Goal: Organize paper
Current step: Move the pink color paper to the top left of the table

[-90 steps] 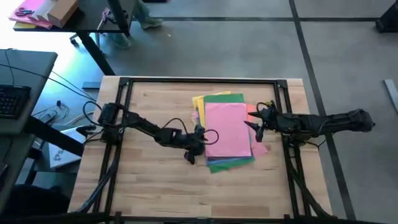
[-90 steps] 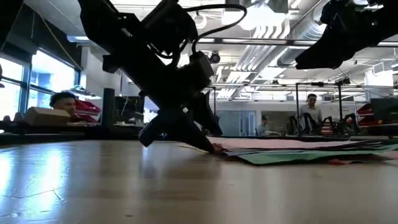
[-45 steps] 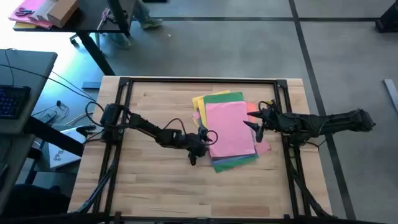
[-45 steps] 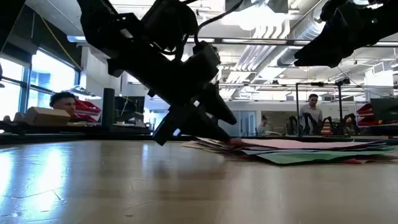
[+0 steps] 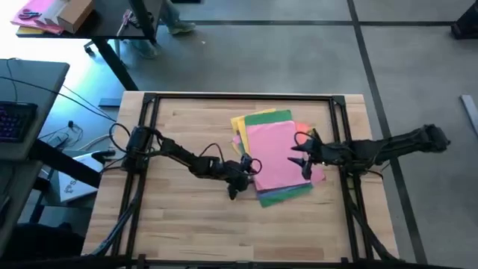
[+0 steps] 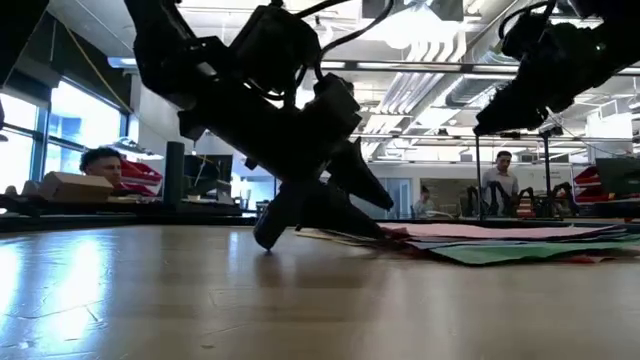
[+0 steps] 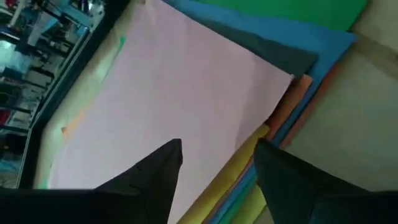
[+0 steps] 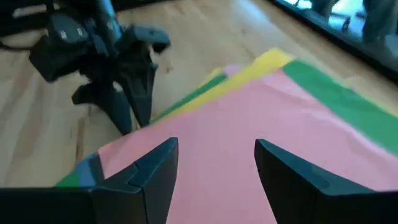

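Note:
The paper (image 5: 278, 157) is a loose stack of coloured sheets lying flat at the table's middle, with a pink sheet (image 7: 174, 81) on top and green, yellow, blue, dark grey and orange edges fanning out beneath. My left gripper (image 5: 240, 179) stands open at the stack's near left corner, tipped down onto it. My right gripper (image 5: 302, 155) hangs open over the stack's right edge, above the pink sheet (image 8: 249, 130) and clear of it in the low view (image 6: 505, 110). My left gripper comes slanting down from the table's left with its fingers spread. One fingertip (image 7: 175, 146) lies on the pink top sheet near its near left corner (image 7: 205, 130). The other (image 7: 260, 148) stands at the fanned yellow and orange edges (image 7: 273, 127). The stack lies flat on the table.
Black frame rails (image 5: 239, 97) run along the table's far, left and right sides. Bare wood lies near and left of the stack. A desk with a keyboard (image 5: 15, 119) stands off the table's left; people show in the room behind (image 6: 500, 175).
My left gripper has moved toward the table's right and a little nearer, pushing the stack; the stack's near end has slid right and the sheets have turned slightly. My right gripper has come left and nearer over the pink sheet.

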Robot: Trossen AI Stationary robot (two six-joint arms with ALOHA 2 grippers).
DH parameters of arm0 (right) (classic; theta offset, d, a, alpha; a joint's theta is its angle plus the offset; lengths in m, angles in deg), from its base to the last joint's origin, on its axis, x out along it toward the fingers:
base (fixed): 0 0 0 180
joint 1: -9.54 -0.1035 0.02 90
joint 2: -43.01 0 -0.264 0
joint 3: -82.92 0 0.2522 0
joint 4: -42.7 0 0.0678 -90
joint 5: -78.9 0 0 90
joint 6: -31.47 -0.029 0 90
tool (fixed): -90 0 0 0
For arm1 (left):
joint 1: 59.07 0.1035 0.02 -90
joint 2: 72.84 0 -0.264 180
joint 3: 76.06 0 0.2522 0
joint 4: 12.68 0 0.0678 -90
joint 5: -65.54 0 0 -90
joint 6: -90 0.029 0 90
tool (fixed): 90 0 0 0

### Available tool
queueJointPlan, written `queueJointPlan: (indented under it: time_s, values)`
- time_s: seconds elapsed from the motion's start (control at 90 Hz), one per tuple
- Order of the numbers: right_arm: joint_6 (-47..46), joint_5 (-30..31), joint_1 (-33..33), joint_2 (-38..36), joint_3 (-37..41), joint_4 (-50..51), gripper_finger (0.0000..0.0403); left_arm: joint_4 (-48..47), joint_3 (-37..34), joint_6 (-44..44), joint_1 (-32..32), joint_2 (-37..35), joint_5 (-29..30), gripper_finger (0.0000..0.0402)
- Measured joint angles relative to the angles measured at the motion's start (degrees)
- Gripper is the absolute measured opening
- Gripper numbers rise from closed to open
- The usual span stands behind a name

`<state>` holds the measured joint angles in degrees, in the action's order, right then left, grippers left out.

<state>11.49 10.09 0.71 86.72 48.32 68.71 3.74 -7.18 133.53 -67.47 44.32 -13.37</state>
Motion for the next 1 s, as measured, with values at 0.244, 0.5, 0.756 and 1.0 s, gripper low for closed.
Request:
queueJointPlan:
  time_s: [0.244, 0.5, 0.756, 1.0]
  values:
    - [-18.57, 8.82, 2.46, 4.39, -3.48, 17.93, 0.0199, 0.05, 0.00, 1.08, -1.65, 0.00, 3.27, 0.0165]
    - [-34.62, 7.64, 7.89, 13.86, -8.04, 31.67, 0.0199, -0.16, -0.04, 0.11, -1.68, 0.00, 3.66, 0.0165]
    - [-35.47, 3.76, 11.13, 25.04, -8.02, 32.28, 0.0199, -0.44, -0.04, -0.05, -1.38, 0.05, 3.61, 0.0165]
    - [-31.47, -0.91, 11.07, 29.46, -8.02, 25.61, 0.0199, -0.77, -0.08, -1.11, -1.34, 0.07, 3.07, 0.0165]
